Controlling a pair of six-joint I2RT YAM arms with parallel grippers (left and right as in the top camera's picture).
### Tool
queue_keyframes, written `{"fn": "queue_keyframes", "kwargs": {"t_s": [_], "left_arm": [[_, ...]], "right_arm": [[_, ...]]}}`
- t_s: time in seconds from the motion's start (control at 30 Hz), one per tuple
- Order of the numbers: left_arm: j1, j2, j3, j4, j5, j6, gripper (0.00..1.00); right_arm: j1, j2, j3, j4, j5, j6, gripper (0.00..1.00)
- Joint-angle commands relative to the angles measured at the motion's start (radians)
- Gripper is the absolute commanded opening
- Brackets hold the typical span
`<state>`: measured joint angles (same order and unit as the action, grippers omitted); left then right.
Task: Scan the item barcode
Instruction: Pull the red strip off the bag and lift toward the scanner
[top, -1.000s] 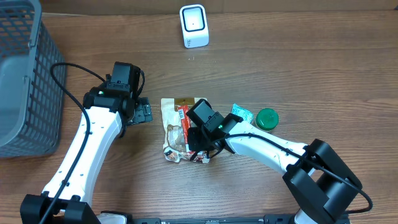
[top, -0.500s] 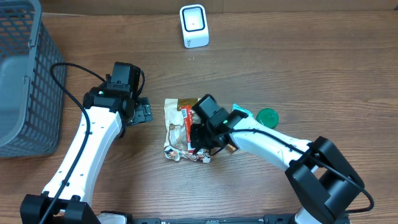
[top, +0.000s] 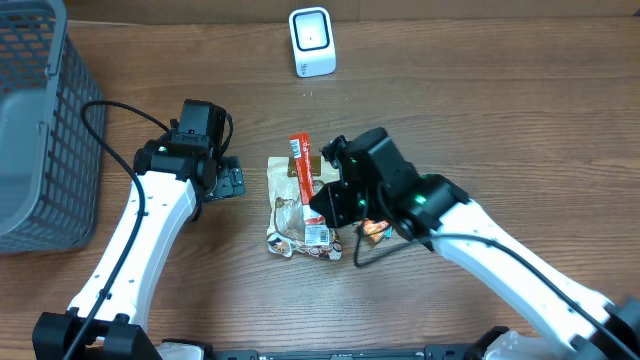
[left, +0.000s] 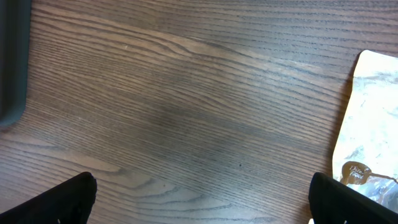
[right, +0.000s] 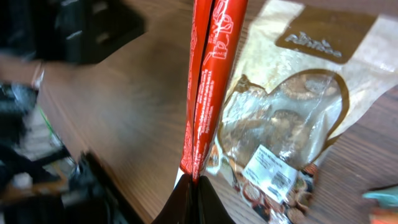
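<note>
Pickup done: right fingers (right: 189, 208) clamped on red packet (right: 208, 81), left fingers (left: 68, 199) apart. Scan apparently pending; scanner (top: 311, 40) sits at surface's (top: 480, 110) far edge.

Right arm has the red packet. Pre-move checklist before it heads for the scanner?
1. Right gripper jaws shut on red packet: ok.
2. Packet lifted free of the beige pouch: cannot tell; they overlap from overhead.
3. Barcode on packet facing out: ok; visible at its upper end.
4. Scanner in view, nothing between it and the packet: ok.
5. Left gripper jaws open, apart from packet: ok.
</note>
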<state>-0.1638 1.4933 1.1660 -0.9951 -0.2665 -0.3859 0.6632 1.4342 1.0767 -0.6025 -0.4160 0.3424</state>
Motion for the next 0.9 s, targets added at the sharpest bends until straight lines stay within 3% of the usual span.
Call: {"fn": "queue_keyframes", "kwargs": {"t_s": [0.0,0.2,0.43,0.63,0.87], "left_arm": [[-0.001,-0.009,0.015,0.005,-0.009,0.001,1.00],[-0.001,-0.009,0.015,0.005,-0.009,0.001,1.00],[-0.001,-0.009,0.015,0.005,-0.009,0.001,1.00],[-0.001,-0.009,0.015,0.005,-0.009,0.001,1.00],[-0.001,-0.009,0.015,0.005,-0.009,0.001,1.00]], "right_arm": [[-0.003,-0.070,0.006,-0.039,-0.049,-0.226,0.04],[-0.003,-0.119,0.006,-0.093,-0.103,-0.347,0.04],[-0.003,-0.117,0.005,-0.100,-0.012,-0.346,0.04],[-0.030,-0.115,0.016,-0.106,0.082,-0.266,0.03],[-0.161,-0.048,0.214,-0.235,0.032,-0.262,0.03]]}}
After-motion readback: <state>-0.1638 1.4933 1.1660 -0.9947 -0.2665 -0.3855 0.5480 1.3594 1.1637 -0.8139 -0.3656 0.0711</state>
